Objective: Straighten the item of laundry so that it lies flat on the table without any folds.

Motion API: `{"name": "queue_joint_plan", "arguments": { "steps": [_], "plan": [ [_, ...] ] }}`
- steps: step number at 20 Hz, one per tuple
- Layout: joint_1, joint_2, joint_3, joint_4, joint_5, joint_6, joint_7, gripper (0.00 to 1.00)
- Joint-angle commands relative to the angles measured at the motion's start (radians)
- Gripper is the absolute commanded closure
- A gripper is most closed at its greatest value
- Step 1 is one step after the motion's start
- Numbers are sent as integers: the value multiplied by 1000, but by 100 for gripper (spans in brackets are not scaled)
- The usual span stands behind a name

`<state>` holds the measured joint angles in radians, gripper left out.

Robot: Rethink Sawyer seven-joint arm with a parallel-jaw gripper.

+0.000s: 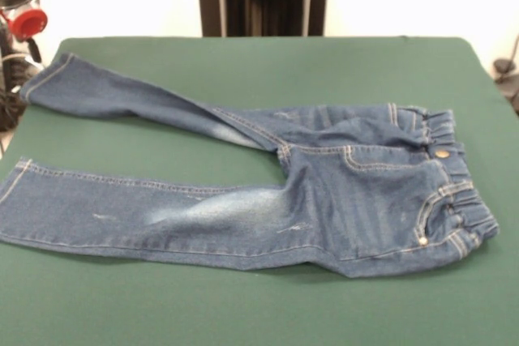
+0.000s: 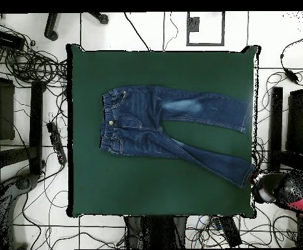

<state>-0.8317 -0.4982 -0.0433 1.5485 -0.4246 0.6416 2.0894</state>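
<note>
The small pair of blue denim jeans [image 2: 170, 130] is laid mid-worktop on the dark green felt-topped worktop [image 2: 154, 189], long axis running 9 to 3 o'clock in the overhead view, while the end effector is just beyond the hem of one leg, though whether it is open or closed cannot be told.

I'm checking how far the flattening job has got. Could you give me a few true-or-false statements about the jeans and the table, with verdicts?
1. The jeans lie on the green table. True.
2. The two legs lie pressed together side by side. False: they spread apart, with bare table between them.
3. The waistband is gathered, with a brass button. True.
4. The pincer is gripping a leg. False: no pincer touches the jeans.
5. One leg shows a faded pale patch. True.
</note>
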Motion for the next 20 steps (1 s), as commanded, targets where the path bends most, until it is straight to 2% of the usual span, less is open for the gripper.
{"name": "queue_joint_plan", "arguments": {
  "steps": [1, 20],
  "plan": [
    [37, 46, 95, 84, 71, -47, 87, 0],
    [81, 71, 68, 41, 95, -23, 119, 0]
  ]
}}
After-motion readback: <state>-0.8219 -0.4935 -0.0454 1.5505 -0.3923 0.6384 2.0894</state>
